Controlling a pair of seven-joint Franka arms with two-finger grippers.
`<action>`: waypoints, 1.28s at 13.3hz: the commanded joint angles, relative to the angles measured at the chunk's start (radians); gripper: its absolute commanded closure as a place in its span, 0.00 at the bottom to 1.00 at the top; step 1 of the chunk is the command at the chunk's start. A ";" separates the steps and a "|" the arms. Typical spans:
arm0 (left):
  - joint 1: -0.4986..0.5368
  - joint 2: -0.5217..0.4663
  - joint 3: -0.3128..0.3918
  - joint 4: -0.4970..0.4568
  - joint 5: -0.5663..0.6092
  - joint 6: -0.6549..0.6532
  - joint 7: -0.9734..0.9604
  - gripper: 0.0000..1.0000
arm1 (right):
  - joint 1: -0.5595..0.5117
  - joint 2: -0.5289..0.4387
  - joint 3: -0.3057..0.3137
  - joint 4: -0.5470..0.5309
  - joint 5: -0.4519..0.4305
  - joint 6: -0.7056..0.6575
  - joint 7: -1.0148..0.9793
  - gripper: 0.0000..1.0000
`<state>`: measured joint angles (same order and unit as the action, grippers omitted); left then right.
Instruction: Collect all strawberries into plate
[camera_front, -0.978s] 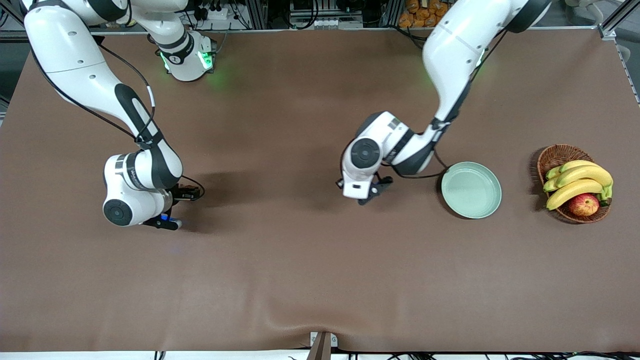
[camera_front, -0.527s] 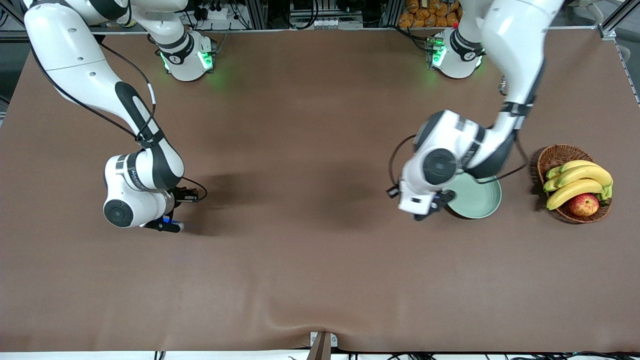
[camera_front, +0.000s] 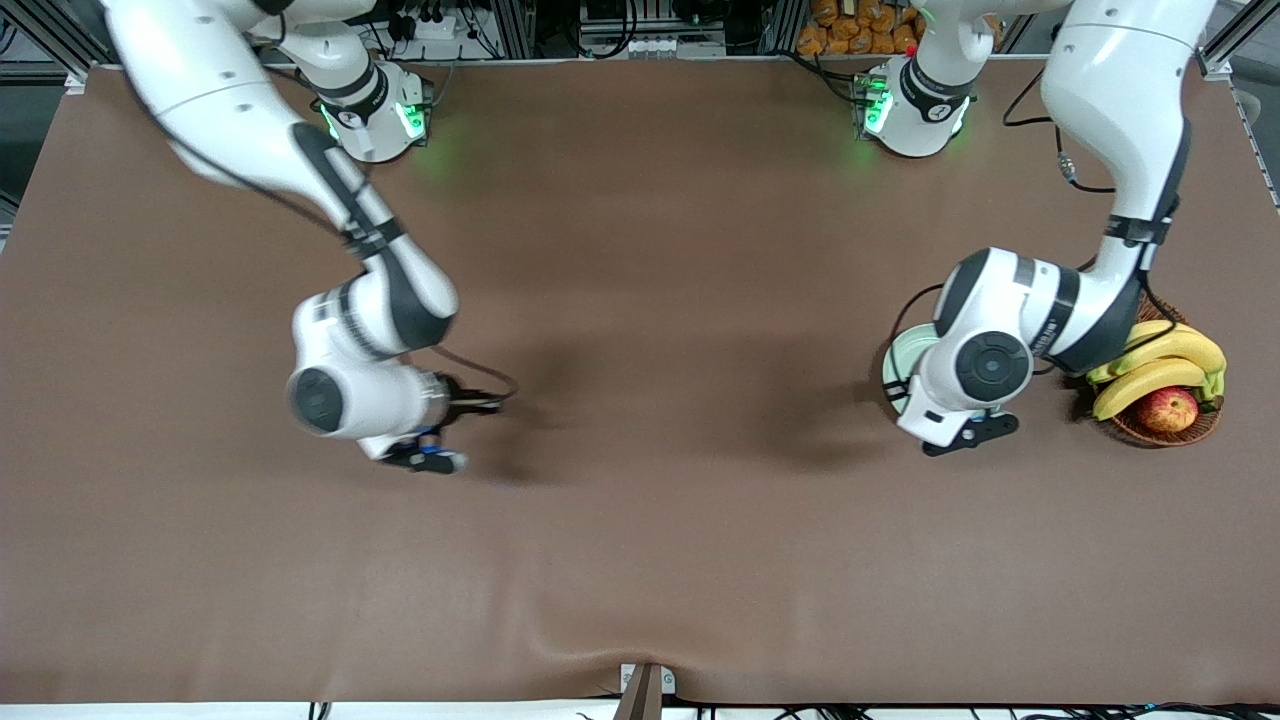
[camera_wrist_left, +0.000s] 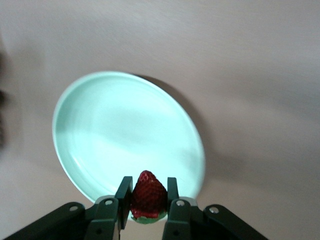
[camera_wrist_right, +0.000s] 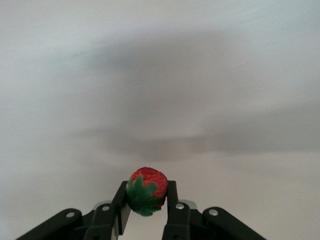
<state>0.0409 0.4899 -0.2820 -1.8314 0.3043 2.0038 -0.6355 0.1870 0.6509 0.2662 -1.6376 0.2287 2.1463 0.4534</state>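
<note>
Both arms have shifted since a second ago: the left gripper (camera_wrist_left: 146, 206) has swung from mid-table to hang over the plate (camera_front: 897, 363) beside the basket (camera_front: 1190, 428) at the left arm's end, pinching a strawberry (camera_wrist_left: 148, 196). Meanwhile the right gripper (camera_wrist_right: 147, 205) has lifted toward the table's middle, clamped on another strawberry (camera_wrist_right: 146, 191). Release into the plate looks next; the third berry is not visible.
</note>
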 joint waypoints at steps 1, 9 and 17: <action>0.092 -0.021 -0.013 -0.109 0.030 0.137 0.111 0.89 | 0.139 0.030 -0.007 0.005 0.053 0.143 0.155 1.00; 0.099 -0.080 -0.071 -0.068 -0.034 0.074 0.117 0.00 | 0.457 0.208 -0.012 0.168 0.181 0.420 0.335 0.94; 0.039 -0.021 -0.226 0.021 -0.132 0.021 -0.271 0.00 | 0.358 0.150 -0.041 0.153 0.184 0.370 0.324 0.00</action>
<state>0.1080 0.4335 -0.5018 -1.8409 0.1919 2.0322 -0.8380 0.5959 0.8538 0.2196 -1.4759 0.3947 2.6057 0.7848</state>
